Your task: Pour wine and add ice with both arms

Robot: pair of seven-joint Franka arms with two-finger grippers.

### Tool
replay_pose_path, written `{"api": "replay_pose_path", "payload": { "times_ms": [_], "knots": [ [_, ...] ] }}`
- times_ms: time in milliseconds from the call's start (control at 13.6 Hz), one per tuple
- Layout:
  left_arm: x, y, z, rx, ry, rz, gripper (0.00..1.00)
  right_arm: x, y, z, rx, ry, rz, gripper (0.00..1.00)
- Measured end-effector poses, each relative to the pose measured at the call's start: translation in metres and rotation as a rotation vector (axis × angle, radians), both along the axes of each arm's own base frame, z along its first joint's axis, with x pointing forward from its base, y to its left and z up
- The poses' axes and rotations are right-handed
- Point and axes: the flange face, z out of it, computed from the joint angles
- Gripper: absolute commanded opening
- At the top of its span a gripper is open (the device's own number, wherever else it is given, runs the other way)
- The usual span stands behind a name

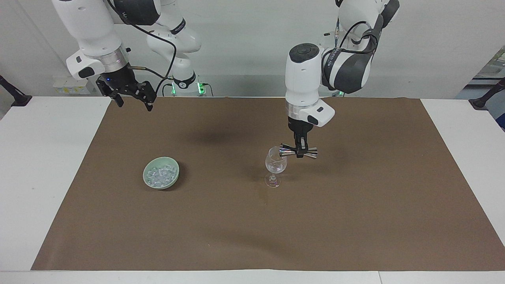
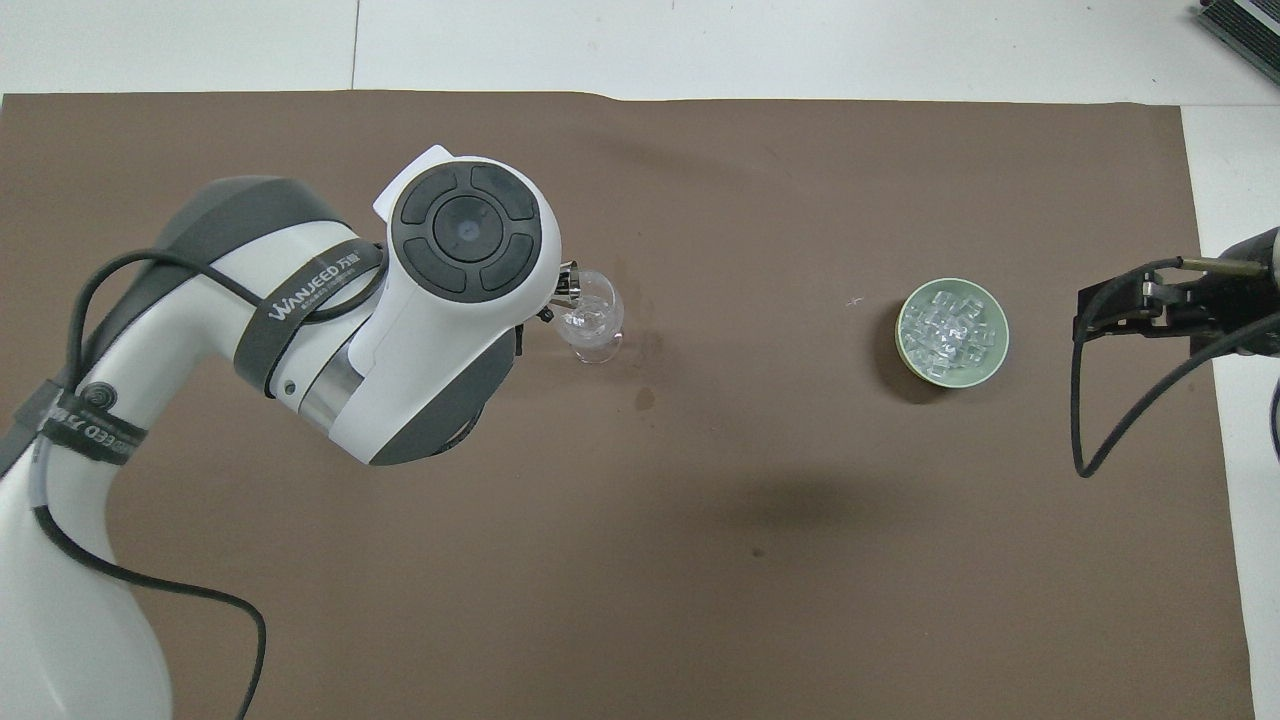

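1. Right tool [image 1: 132, 102]: black two-finger, fingers spread apart, empty, waiting in the air over the brown mat's edge [image 1: 118, 130], at 11 o'clock from item 2.
2. Ice [image 1: 160, 174]: heap of small clear cubes in a pale green bowl [image 1: 161, 185] on the counter. Judged light, hard, slippery; take one cube across its flat faces.
3. Clear stemmed glass [image 1: 275, 165]: upright, at 3 o'clock from the bowl. Judged fragile, top-heavy.
4. Left tool [image 1: 300, 154]: clamped on the waist of a steel hourglass-shaped jigger [image 1: 311, 152], tipped sideways at the glass's rim.
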Motion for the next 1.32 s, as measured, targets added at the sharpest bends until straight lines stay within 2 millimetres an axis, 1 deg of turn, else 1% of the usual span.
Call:
{"api": "replay_pose_path", "payload": {
  "times_ms": [220,1026,1319],
  "knots": [
    [-0.0014,-0.0034,-0.0008,0.002,-0.004,-0.001,0.0,-0.0002,0.0,-0.0006,0.0,0.001,0.0,1.0],
    [0.0005,-0.0024,-0.0002,0.02,-0.022,-0.007,0.0,-0.0002,0.0,0.0005,0.0,-0.007,0.0,1.0],
    [-0.001,-0.005,0.0013,0.03,-0.033,-0.017,0.0,0.0003,0.0,0.0009,0.0,-0.011,0.0,1.0]
  ]
}}
